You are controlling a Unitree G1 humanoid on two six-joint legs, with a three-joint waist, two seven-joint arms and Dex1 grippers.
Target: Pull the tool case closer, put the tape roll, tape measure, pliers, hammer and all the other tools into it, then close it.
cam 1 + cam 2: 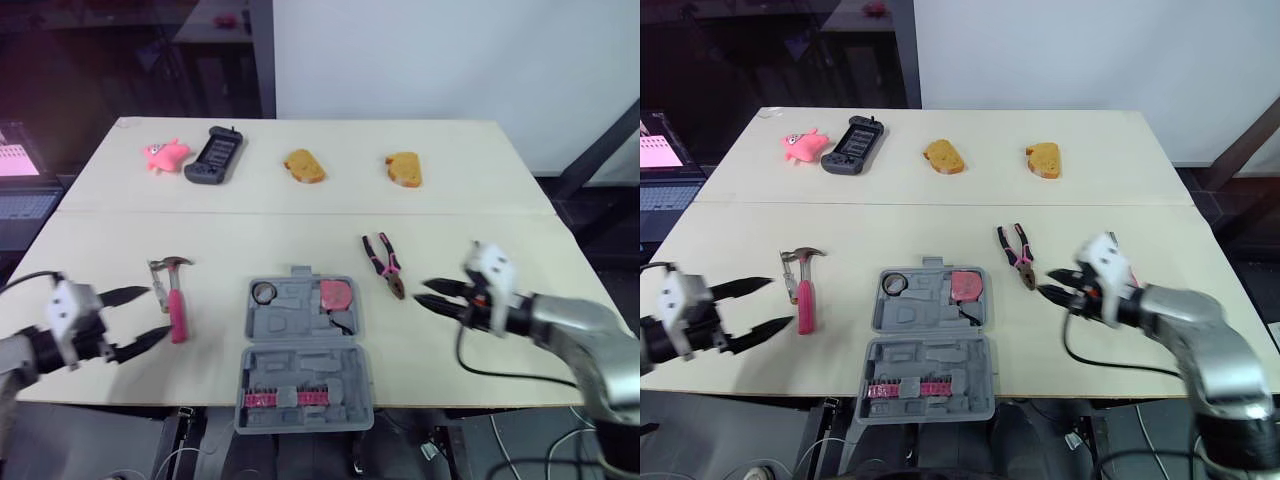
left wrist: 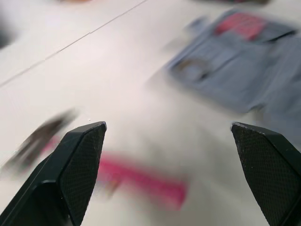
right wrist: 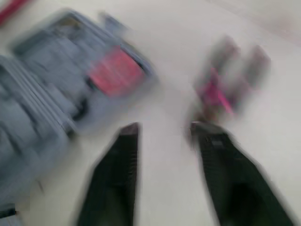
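The grey tool case (image 1: 300,350) lies open at the table's front middle. A tape roll (image 1: 264,292) and a red tape measure (image 1: 337,294) sit in its far half. Pink-handled pliers (image 1: 384,264) lie on the table just right of the case. A hammer (image 1: 174,295) with a pink handle lies to its left. My left gripper (image 1: 140,318) is open wide, just left of the hammer's handle (image 2: 141,181). My right gripper (image 1: 432,293) is open a little, empty, close to the near right of the pliers (image 3: 221,89).
Along the far table half lie a pink toy (image 1: 165,155), a black handheld device (image 1: 212,155) and two bread pieces (image 1: 304,166) (image 1: 404,169). A laptop (image 1: 20,190) stands off the table's left. The case lid (image 1: 305,385) overhangs the front edge.
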